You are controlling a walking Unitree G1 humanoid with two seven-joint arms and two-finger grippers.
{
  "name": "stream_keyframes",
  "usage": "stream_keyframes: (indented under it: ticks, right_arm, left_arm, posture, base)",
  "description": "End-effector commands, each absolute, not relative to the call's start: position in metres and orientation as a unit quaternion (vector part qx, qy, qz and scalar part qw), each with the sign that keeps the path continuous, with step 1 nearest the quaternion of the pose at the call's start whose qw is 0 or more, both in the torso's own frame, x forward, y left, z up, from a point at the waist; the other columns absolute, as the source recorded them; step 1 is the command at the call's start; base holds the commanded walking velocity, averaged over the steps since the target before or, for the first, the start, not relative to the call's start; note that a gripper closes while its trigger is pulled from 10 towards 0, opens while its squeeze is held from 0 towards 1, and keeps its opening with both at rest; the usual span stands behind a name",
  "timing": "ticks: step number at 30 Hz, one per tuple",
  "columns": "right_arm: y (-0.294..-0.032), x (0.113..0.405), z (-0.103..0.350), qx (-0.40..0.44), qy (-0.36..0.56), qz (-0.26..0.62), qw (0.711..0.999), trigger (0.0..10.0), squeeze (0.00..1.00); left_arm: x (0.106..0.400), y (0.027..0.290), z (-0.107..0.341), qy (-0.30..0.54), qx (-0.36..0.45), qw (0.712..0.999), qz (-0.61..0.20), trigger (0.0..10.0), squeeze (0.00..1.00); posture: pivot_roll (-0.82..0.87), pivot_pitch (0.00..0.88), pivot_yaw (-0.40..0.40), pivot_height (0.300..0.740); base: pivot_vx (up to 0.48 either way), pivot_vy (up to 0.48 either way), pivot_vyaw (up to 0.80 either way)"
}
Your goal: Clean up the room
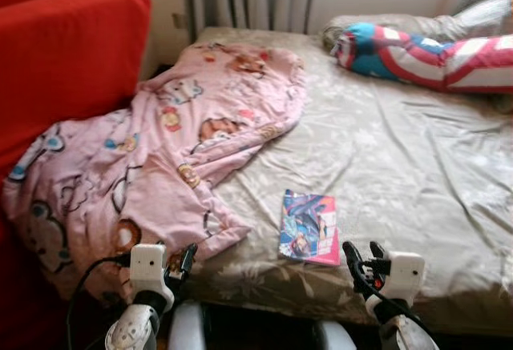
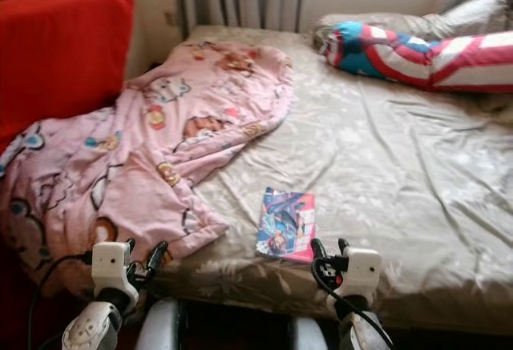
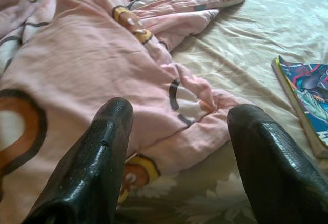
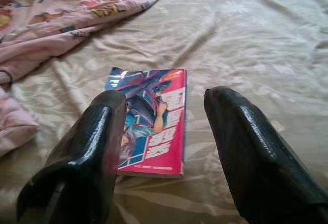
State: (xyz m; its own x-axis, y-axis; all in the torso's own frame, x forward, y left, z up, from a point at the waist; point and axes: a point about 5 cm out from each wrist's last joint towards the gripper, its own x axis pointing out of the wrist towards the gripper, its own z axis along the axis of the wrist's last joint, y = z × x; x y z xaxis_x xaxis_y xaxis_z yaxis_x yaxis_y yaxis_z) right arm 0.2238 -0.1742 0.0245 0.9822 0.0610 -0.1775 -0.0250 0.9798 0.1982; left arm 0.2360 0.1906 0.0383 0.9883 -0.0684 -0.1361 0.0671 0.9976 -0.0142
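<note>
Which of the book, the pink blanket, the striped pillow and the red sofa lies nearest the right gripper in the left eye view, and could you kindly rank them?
From the right gripper:
1. Book, just ahead, near the bed's front edge.
2. Pink blanket, across the bed's left side.
3. Striped pillow, at the far right of the bed.
4. Red sofa, far left, beside the bed.

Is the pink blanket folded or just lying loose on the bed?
Loose, not folded: the pink blanket lies crumpled across the bed, one end trailing over the edge by the red sofa.

A colorful book [image 1: 309, 227] lies flat near the bed's front edge, beside a crumpled pink blanket [image 1: 160, 158].
</note>
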Motion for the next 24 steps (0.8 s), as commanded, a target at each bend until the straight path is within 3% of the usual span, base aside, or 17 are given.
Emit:
stream_keyframes:
  ticks: [1, 6, 11, 24]
  right_arm:
    - [-0.1744, 0.2258, 0.0269, 0.101, 0.086, 0.023, 0.991, 10.0, 0.00]
    - [-0.1722, 0.2263, 0.0283, 0.090, 0.083, 0.034, 0.992, 10.0, 0.00]
    - [-0.1705, 0.2264, 0.0294, 0.094, 0.080, 0.039, 0.992, 10.0, 0.00]
    - [-0.1700, 0.2302, 0.0293, 0.101, 0.083, 0.039, 0.991, 10.0, 0.00]
  left_arm:
    - [0.2369, 0.1876, 0.0389, 0.071, -0.003, 0.997, -0.042, 10.0, 0.00]
    - [0.2377, 0.1869, 0.0391, 0.072, -0.005, 0.996, -0.045, 10.0, 0.00]
    - [0.2385, 0.1862, 0.0391, 0.072, -0.005, 0.996, -0.047, 10.0, 0.00]
    - [0.2404, 0.1848, 0.0399, 0.070, -0.005, 0.996, -0.050, 10.0, 0.00]
  posture:
    - [-0.07, 0.084, -0.032, 0.610]
    - [-0.07, 0.088, -0.032, 0.610]
    - [-0.07, 0.089, -0.031, 0.610]
    - [-0.07, 0.084, -0.031, 0.610]
  base:
    - [0.000, 0.000, 0.00]
    - [0.000, 0.000, 0.00]
    - [0.201, 0.000, 0.72]
    - [0.279, 0.000, 0.00]
